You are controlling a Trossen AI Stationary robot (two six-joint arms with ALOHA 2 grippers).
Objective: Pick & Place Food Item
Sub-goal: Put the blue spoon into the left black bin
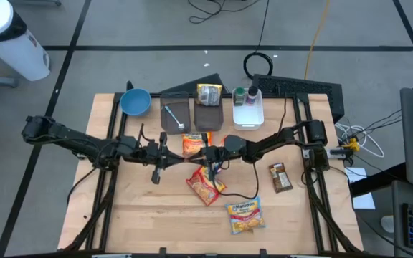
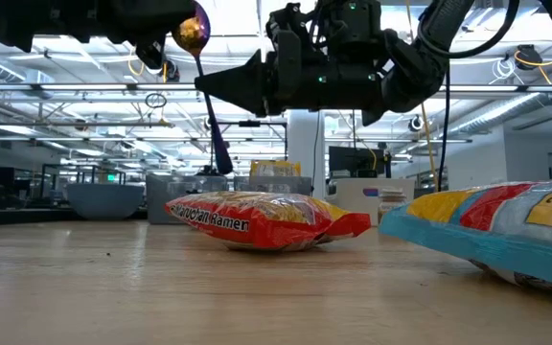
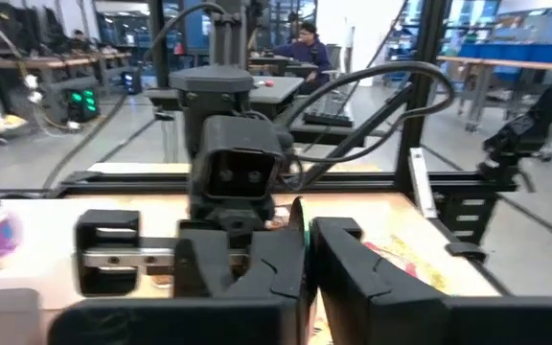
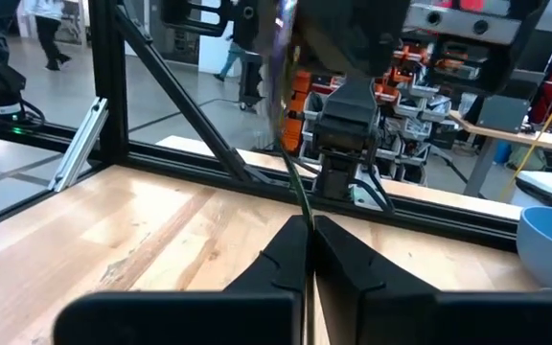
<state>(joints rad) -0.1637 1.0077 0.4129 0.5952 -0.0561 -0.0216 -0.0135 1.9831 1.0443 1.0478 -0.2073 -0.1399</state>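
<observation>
An iridescent gold-purple spoon (image 2: 209, 110) stands nearly upright above the table's middle, bowl (image 2: 192, 29) up. My right gripper (image 1: 213, 155) comes from the right and is shut on its handle. My left gripper (image 1: 178, 158) comes from the left, tip to tip with the right one, and is shut on the same spoon (image 3: 298, 213). Three ramen packs lie flat on the table: one behind the grippers (image 1: 192, 145), one under them (image 1: 205, 186) and one near the front (image 1: 244, 215). My right gripper pinches the spoon's thin handle (image 4: 301, 203) between its two fingertips, level, from the table's right. The fingers lie across the handle. The spoon is lifted clear, nearly upright, with its bowl above the fingers and its handle end (image 2: 223, 165) hanging below. My left gripper has the spoon's thin edge (image 3: 298, 218) between its fingertips, level, from the table's left. Only a short piece shows above the fingers, which hide the place of contact.
A wrapped bar (image 1: 279, 177) lies at the right. A blue bowl (image 1: 135, 102), two dark bins (image 1: 178, 115) and a white tray with bottles (image 1: 248, 109) line the far edge. Bare wood shows at the near left (image 1: 142, 215).
</observation>
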